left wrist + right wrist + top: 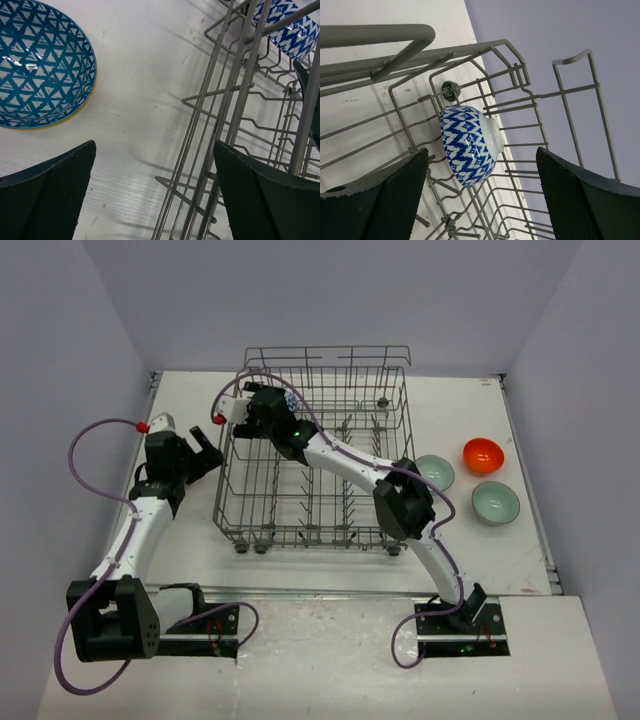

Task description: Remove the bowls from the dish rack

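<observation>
The grey wire dish rack stands mid-table. A blue-and-white patterned bowl leans on its side among the tines at the rack's far left corner; it also shows in the top view and the left wrist view. My right gripper is open inside the rack, jaws either side of this bowl and short of it, seen from above. My left gripper is open and empty over the table just outside the rack's left wall, seen from above. A teal triangle-patterned bowl with a yellow rim sits on the table beside it.
Right of the rack on the table sit an orange-red bowl and two mint green bowls. Grey walls close in the table on three sides. The red-and-white zigzag bowl is out of view.
</observation>
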Motion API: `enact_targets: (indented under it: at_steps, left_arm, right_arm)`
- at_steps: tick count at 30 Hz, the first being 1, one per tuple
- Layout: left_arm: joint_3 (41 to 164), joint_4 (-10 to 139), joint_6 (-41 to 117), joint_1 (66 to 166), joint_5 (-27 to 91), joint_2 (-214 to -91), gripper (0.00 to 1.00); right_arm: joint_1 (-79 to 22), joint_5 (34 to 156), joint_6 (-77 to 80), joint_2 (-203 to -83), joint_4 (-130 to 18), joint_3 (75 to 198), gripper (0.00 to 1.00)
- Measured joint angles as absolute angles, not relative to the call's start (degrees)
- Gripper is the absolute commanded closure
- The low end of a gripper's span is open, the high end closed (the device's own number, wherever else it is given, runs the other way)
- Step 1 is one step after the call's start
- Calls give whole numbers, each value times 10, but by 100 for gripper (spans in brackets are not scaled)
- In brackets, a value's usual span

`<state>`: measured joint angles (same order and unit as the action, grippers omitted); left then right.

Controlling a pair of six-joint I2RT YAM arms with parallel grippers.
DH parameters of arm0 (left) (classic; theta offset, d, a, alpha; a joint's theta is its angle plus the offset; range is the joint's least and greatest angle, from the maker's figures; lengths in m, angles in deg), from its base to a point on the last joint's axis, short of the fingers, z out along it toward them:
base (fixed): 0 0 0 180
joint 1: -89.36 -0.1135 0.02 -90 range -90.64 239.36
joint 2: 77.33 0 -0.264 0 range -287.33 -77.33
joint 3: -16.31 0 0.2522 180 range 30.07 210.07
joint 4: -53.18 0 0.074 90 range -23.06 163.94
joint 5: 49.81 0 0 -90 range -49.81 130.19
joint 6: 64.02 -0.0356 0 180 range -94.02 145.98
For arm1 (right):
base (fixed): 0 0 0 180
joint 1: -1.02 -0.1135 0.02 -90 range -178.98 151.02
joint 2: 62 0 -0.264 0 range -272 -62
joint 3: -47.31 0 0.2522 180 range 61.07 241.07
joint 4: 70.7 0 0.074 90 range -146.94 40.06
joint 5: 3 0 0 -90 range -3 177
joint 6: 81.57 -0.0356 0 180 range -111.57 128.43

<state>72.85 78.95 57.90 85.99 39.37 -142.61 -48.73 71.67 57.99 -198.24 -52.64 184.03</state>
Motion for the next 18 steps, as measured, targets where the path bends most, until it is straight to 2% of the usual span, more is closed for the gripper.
enact_targets:
  at_steps: [18]
  left_arm:
    - [732,791,579,859,405,-1420,0]
  right_arm:
    - [-482,749,553,-1994,-516,1846,12]
